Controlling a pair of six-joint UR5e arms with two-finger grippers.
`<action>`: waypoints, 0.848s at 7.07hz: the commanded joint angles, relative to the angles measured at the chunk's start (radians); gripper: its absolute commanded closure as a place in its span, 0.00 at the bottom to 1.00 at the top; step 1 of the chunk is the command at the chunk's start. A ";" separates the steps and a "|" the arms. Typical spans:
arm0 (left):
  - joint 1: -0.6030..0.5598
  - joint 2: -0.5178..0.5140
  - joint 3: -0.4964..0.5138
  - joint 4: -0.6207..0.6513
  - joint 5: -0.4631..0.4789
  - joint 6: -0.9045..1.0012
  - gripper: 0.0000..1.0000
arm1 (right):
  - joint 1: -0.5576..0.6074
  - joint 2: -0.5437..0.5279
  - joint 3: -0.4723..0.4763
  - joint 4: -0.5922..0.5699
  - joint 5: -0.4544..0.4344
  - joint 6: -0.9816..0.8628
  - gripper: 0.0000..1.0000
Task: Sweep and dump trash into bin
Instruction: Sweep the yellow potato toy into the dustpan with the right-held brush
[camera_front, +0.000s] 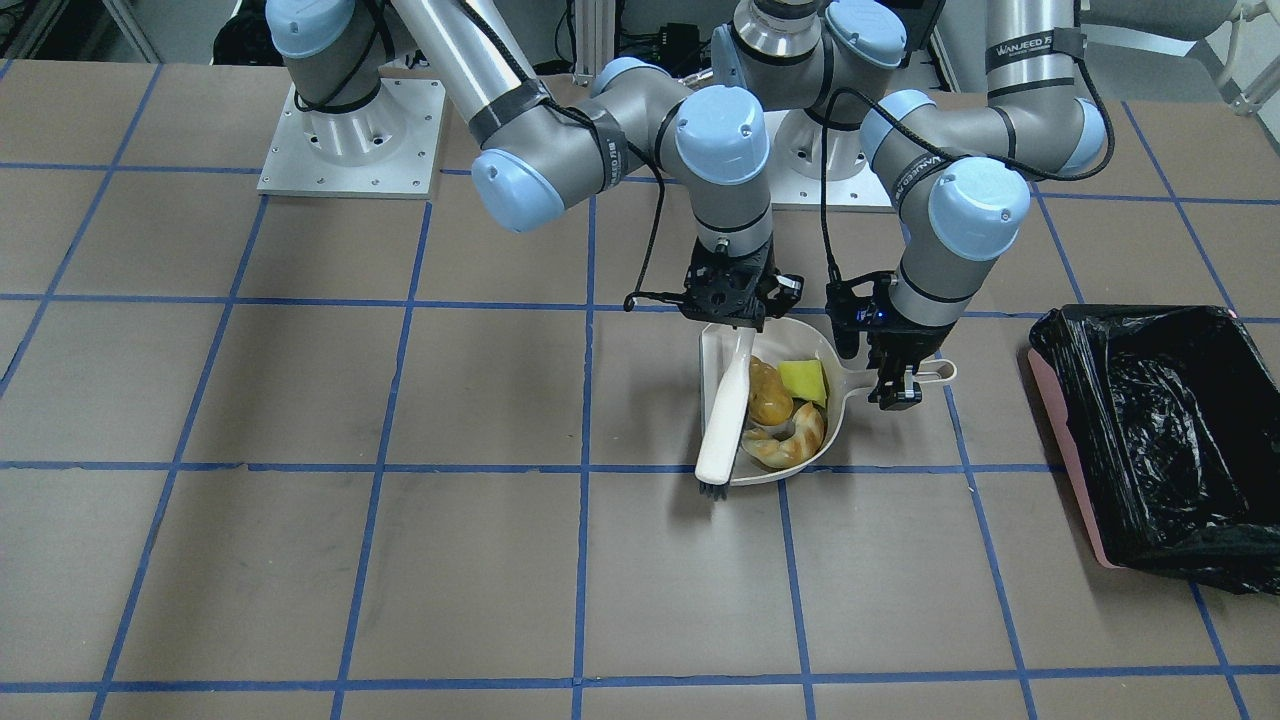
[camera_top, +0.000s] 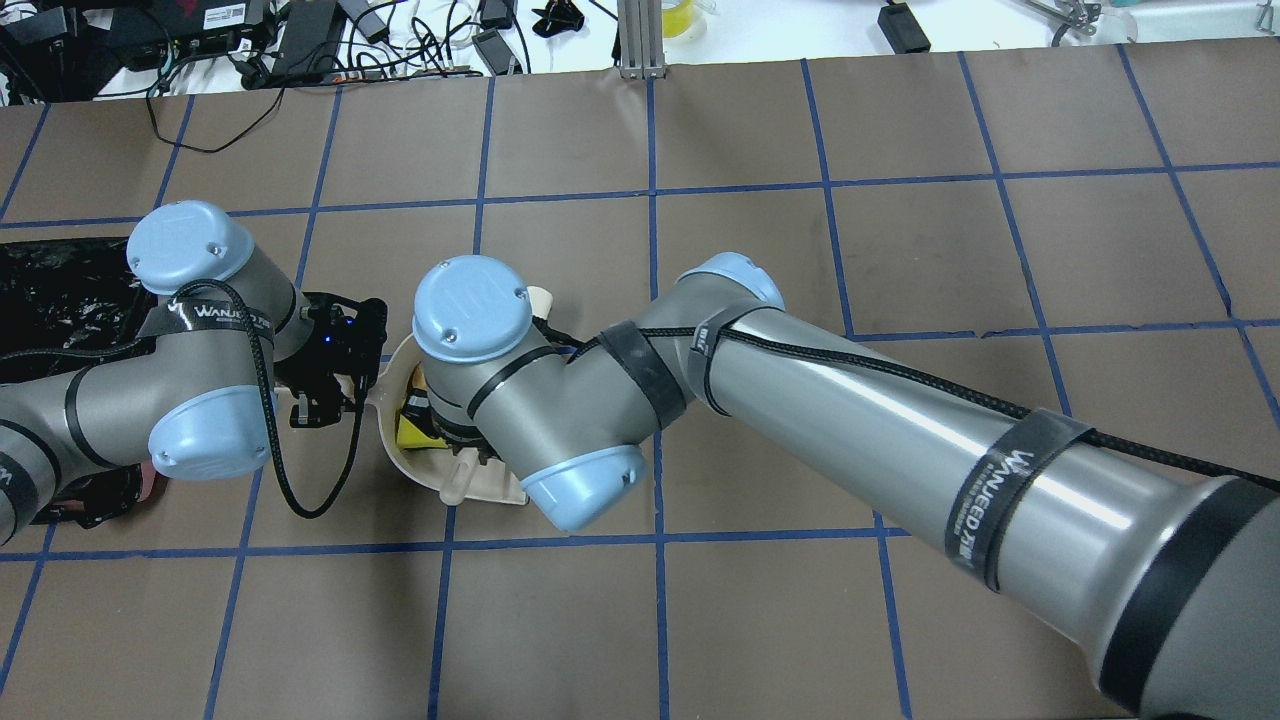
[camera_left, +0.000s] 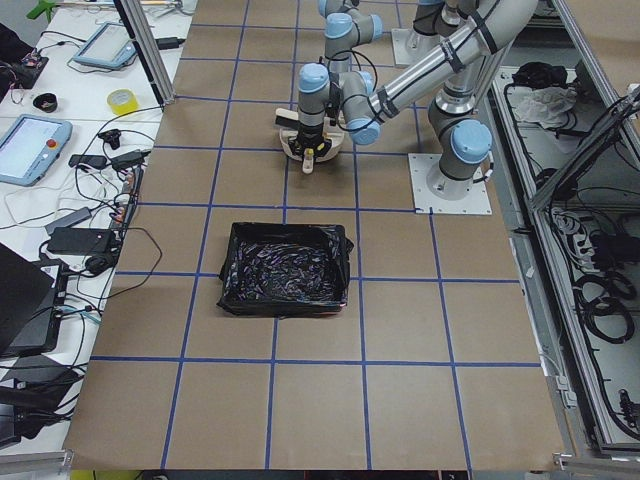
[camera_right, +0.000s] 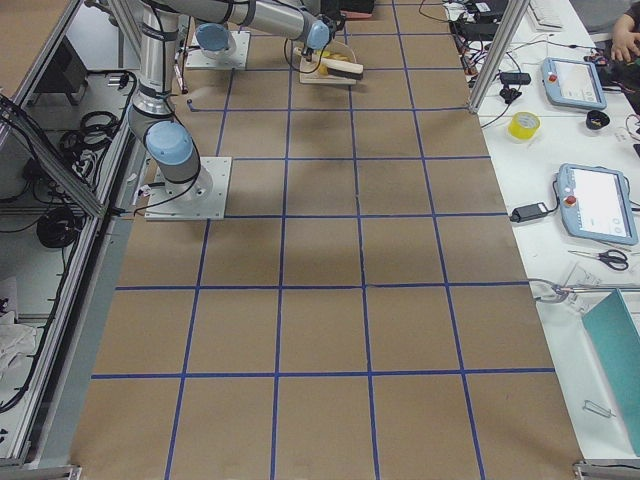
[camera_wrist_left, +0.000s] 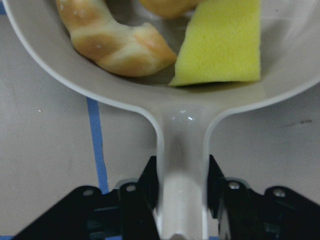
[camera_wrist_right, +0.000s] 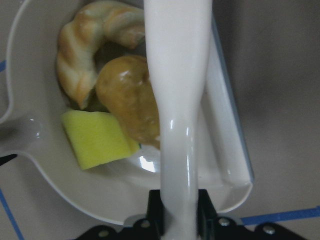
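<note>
The cream-white dustpan (camera_front: 830, 415) is held above the table and holds all the trash: the golden-brown lump (camera_front: 768, 395), the croissant-like piece (camera_front: 792, 440) and the yellow-green wedge (camera_front: 805, 380). My left gripper (camera_wrist_left: 181, 200) is shut on the dustpan's handle (camera_front: 935, 372). My right gripper (camera_wrist_right: 179, 215) is shut on a white brush (camera_front: 725, 420), which lies along the pan's open straight edge with its bristles at the front. The bin (camera_front: 1160, 440), a pink tub lined with a black bag, stands on the table on my left, apart from the pan. In the overhead view my right wrist hides most of the pan (camera_top: 400, 460).
The brown table top carries a blue tape grid. The arms' white mounting plates (camera_front: 350, 140) are at my edge of the table. Cables and devices (camera_top: 300, 40) lie beyond the table's far edge. The bin also shows in the exterior left view (camera_left: 285, 268).
</note>
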 joint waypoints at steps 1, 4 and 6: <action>0.001 -0.002 0.005 0.001 -0.002 -0.006 1.00 | 0.009 0.038 -0.080 0.088 -0.003 0.009 1.00; 0.003 -0.002 0.025 0.000 -0.008 0.003 1.00 | -0.005 0.018 -0.077 0.205 -0.129 -0.072 1.00; 0.003 -0.004 0.025 0.000 -0.008 0.003 1.00 | -0.033 -0.021 -0.077 0.272 -0.132 -0.092 1.00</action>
